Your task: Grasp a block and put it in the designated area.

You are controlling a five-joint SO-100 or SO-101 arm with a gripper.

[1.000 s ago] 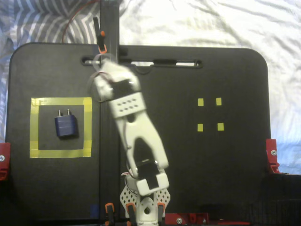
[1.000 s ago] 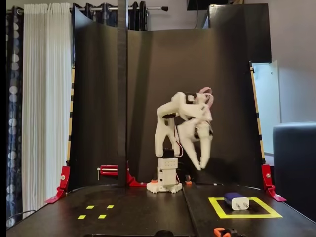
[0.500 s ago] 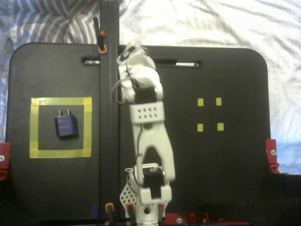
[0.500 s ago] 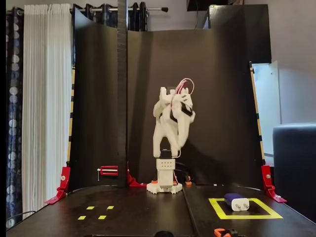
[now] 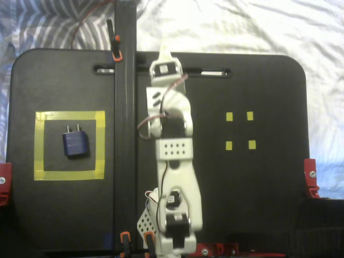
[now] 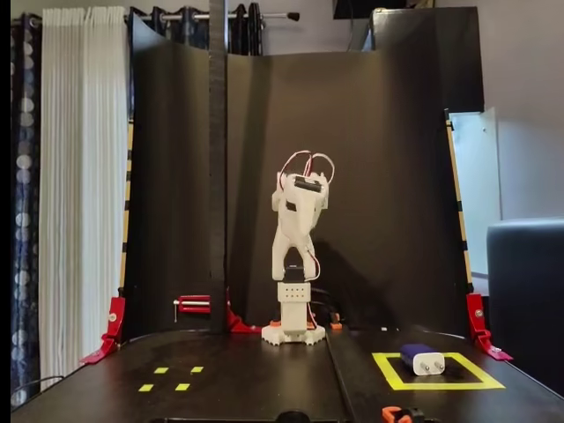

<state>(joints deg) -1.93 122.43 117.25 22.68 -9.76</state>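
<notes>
The block (image 5: 75, 143), a dark blue plug adapter with two prongs, lies inside the designated area (image 5: 38, 145), a yellow tape square at the left of the black board. From the front, the block (image 6: 423, 359) rests in the same square (image 6: 387, 371) at the right. My gripper (image 5: 163, 54) is far from it, at the board's far edge near the centre, narrowed to a single tip and holding nothing. The white arm (image 6: 295, 233) stands folded above its base in the front view.
Small yellow square markers (image 5: 229, 116) sit on the right of the board, seen at front left (image 6: 161, 370). A black vertical post (image 5: 124, 32) rises left of the arm. Red clamps (image 5: 310, 177) hold the board's edges. A black backdrop (image 6: 397, 176) stands behind.
The arm swung away from the taped square's side to the centre and drew itself upright over its base. The block stayed where it was.
</notes>
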